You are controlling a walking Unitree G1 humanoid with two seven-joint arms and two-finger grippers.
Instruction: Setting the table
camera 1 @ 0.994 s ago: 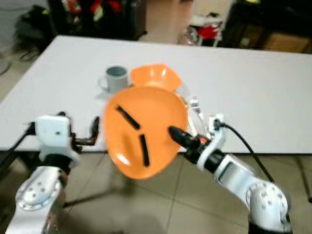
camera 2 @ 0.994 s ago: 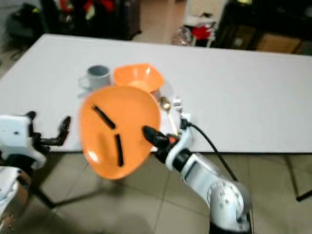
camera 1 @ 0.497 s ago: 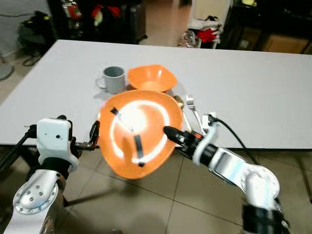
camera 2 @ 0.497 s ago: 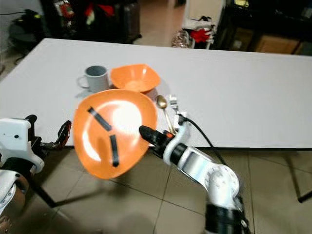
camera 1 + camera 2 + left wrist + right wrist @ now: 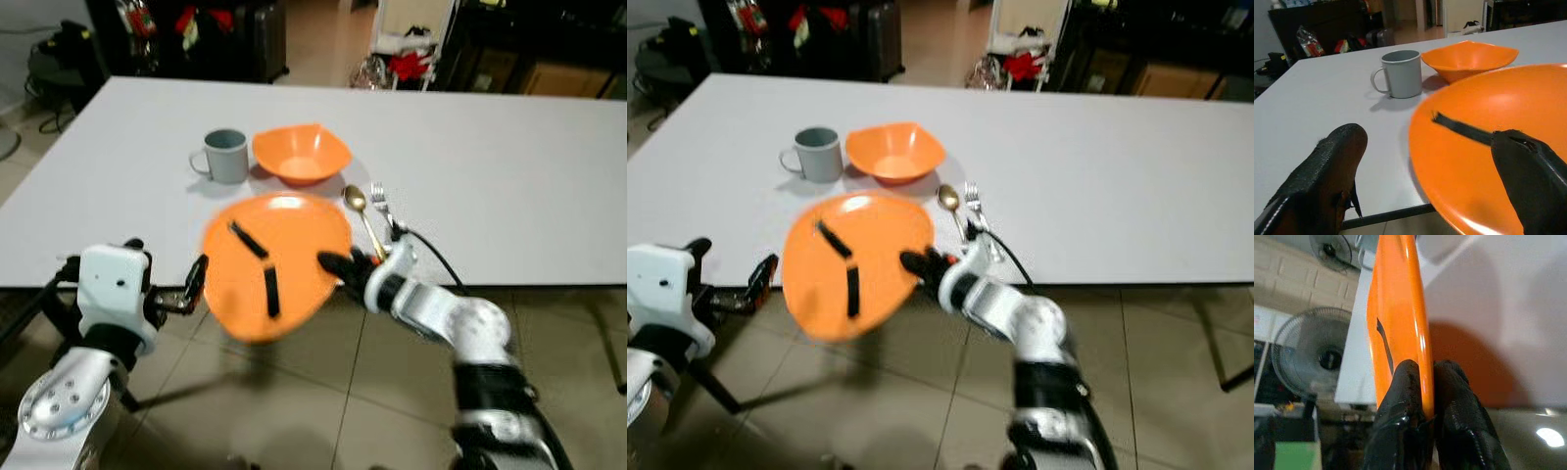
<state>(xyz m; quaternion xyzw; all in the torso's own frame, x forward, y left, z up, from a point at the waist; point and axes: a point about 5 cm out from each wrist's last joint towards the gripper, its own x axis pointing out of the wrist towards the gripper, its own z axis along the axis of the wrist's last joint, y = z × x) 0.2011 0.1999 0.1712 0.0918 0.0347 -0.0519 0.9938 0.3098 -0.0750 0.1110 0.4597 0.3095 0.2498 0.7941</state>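
my right gripper point(image 5: 338, 266) is clamped on the rim of the orange plate point(image 5: 274, 264): in the right wrist view the two black fingers point(image 5: 1405, 396) press the thin edge from both sides with no gap left. the plate is held at the near edge of the white table point(image 5: 509, 186), tilted, partly over the tabletop and partly out over the tiled floor point(image 5: 323, 411). two black strips point(image 5: 257, 264) lie across its upper face, away from the pinch.

my left gripper point(image 5: 191, 289) sits just beside the plate's opposite rim, higher than the table edge. its fingers point(image 5: 1327, 171) are spread wide apart with nothing between them; in the left wrist view one finger is off to the side of the plate and the other is in front of the plate's surface, but i cannot tell if it touches.

beyond the right gripper, on the table, lie a spoon point(image 5: 359, 211) and a fork point(image 5: 384, 208) side by side, just past the plate's far edge. further out stands an orange bowl point(image 5: 301, 155), and next to it a grey mug point(image 5: 225, 157), upright, handle turned away from the bowl. both are well clear of the held plate.
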